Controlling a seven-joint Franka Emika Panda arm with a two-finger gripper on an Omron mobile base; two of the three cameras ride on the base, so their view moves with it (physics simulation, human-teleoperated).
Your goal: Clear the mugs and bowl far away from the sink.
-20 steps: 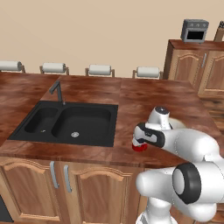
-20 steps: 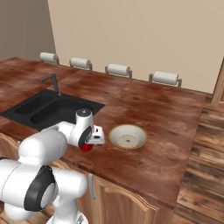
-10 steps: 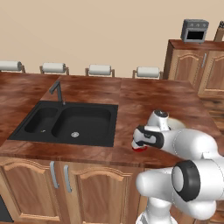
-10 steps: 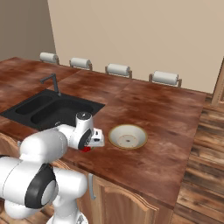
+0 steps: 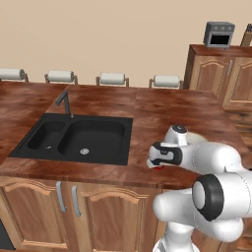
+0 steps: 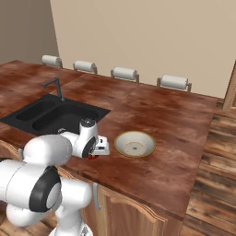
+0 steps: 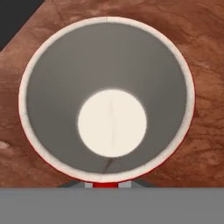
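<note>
The pincer is down at the near edge of the wooden surface, just right of the black sink, and is closed on the red mug. From the hand view, the mug stands upright with its white rim and pale bottom facing the camera. The bowl sits on the surface just right of the hand, apart from it.

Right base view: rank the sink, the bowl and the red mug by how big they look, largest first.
1. Sink, largest.
2. Bowl, clearly smaller.
3. Red mug, smallest, but mostly hidden under the robot's hand, so its full size is unclear.
</note>
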